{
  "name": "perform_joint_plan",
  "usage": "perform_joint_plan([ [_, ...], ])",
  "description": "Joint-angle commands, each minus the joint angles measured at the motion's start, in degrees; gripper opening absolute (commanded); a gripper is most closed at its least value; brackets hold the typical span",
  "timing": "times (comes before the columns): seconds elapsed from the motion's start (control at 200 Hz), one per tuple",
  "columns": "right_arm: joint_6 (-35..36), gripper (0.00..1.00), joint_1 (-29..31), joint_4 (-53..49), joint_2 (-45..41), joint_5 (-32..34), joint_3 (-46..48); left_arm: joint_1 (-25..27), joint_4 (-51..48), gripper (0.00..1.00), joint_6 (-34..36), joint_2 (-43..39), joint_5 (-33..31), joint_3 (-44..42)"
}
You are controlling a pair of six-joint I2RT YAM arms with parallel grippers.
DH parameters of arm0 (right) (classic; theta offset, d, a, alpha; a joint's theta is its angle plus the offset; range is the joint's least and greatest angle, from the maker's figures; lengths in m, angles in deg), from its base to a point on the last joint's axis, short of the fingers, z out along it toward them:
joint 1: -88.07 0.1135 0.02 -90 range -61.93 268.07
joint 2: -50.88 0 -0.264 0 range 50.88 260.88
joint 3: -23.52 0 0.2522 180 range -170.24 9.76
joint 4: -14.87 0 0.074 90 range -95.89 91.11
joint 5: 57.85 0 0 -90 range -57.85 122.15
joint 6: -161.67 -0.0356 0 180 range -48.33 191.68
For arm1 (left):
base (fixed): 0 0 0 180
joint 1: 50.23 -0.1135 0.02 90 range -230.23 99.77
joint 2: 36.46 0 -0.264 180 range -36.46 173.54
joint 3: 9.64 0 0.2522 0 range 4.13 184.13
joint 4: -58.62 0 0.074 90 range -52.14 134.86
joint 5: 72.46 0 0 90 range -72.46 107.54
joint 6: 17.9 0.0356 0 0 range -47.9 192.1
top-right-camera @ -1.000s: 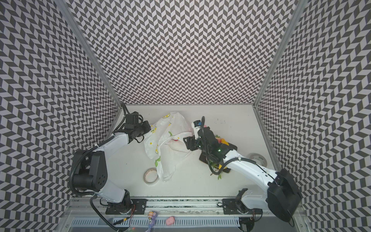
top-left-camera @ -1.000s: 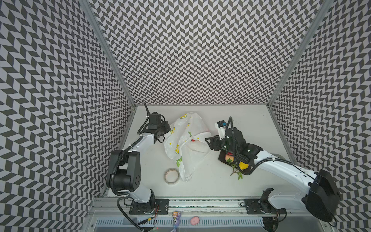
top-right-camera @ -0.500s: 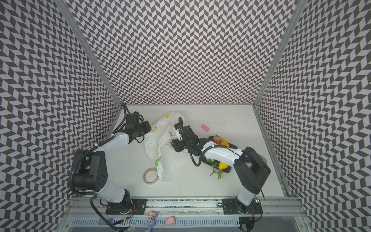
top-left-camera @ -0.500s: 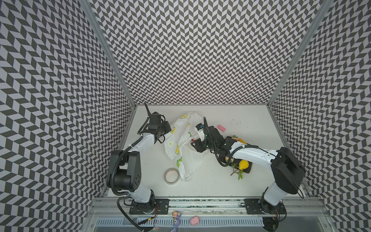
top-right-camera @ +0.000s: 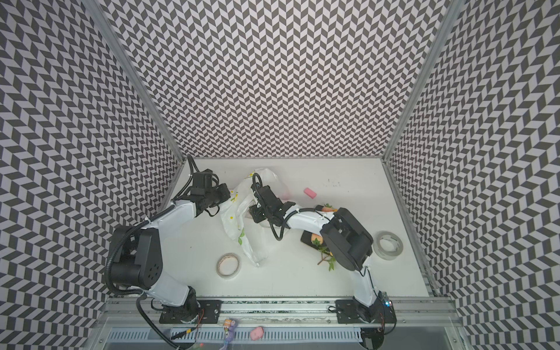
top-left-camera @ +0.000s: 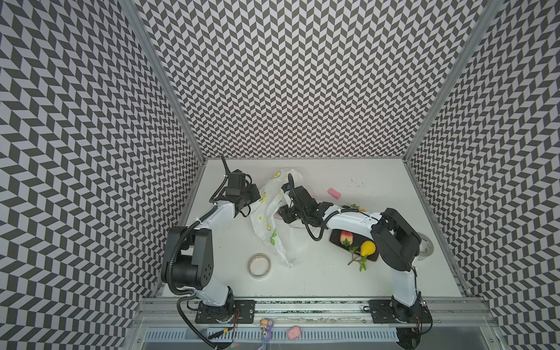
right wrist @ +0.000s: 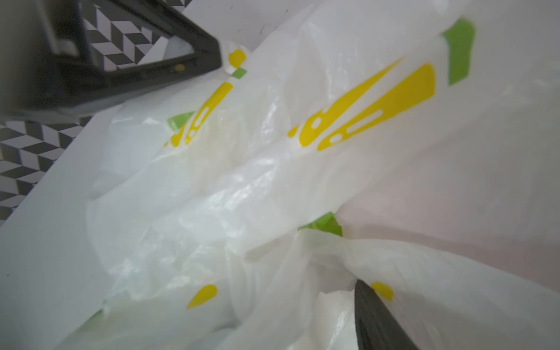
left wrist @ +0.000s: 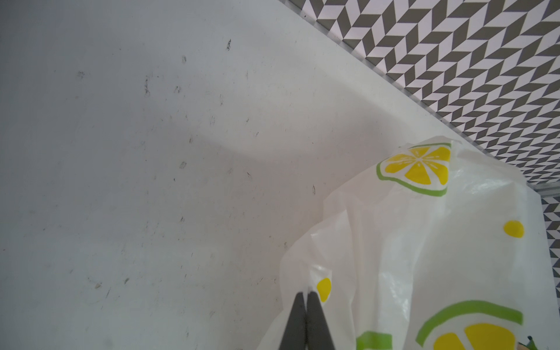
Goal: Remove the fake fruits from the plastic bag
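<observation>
Your left gripper (left wrist: pixel 306 295) pinches the plastic bag (left wrist: pixel 424 242) rim tight, film between its tips. Right gripper (top-left-camera: pixel 281 212) is nosed into the folds; its spread, can't tell. The bag's thin, slippery, floppy stuff, so grip rigid fruit bodies directly. Two fake fruits (top-left-camera: pixel 346 237) lie to its right.

The plastic bag (top-left-camera: pixel 263 225) hides the tips of the right pincer (top-left-camera: pixel 281 213).

top views: high at the front, looking down over the whole tabletop (top-left-camera: pixel 333 272), both sharing nearly the same scene | left wrist: close beside the plastic bag (left wrist: pixel 424 257), facing its edge and the tabletop | right wrist: nearest, facing the bag's folds
</observation>
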Motion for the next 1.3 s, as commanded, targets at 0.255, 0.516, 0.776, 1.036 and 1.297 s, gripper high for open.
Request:
perform_joint_plan([
  [0.255,-4.13,0.52,0.04,0.63,8.1,6.5,-7.47,1.65,-1.84,0.0,1.49,-0.47,0.23,-0.87],
  [0.516,-4.2,0.54,0.05,1.75,12.17,8.21,-9.97,2.13,-2.04,0.0,1.71,-0.09,0.11,-0.72],
  [0.776,-4.02,0.58,0.06,-0.26,16.5,8.82,-13.73,2.27,-2.21,0.0,1.85,0.47,0.01,0.0],
  [1.036,-3.09,0.48,0.11,-2.27,15.5,8.02,-14.52,2.27,-2.07,0.0,2.08,1.31,-0.85,1.18],
  [1.297,-1.83,0.35,0.01,-3.44,10.43,8.84,-13.3,1.67,-1.76,0.0,1.26,2.27,-1.84,2.78],
])
